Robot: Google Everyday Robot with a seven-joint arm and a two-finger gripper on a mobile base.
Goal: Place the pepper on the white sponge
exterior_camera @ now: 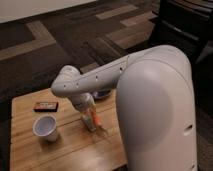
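The orange-red pepper [94, 118] is held in my gripper by the white sponge [89, 123], near the middle of the wooden table [70, 152]. My gripper [86, 107] hangs from the white arm [90, 80] right above the pepper and sponge, at or very near the pepper's upper end. The arm's wrist hides the gripper's upper part.
A white paper cup [45, 128] stands left of the sponge. A flat dark packet with orange print [46, 105] lies at the table's back left. A blue bowl [103, 94] sits behind the arm, mostly hidden. The robot's big white body [160, 110] fills the right side. Dark carpet lies beyond.
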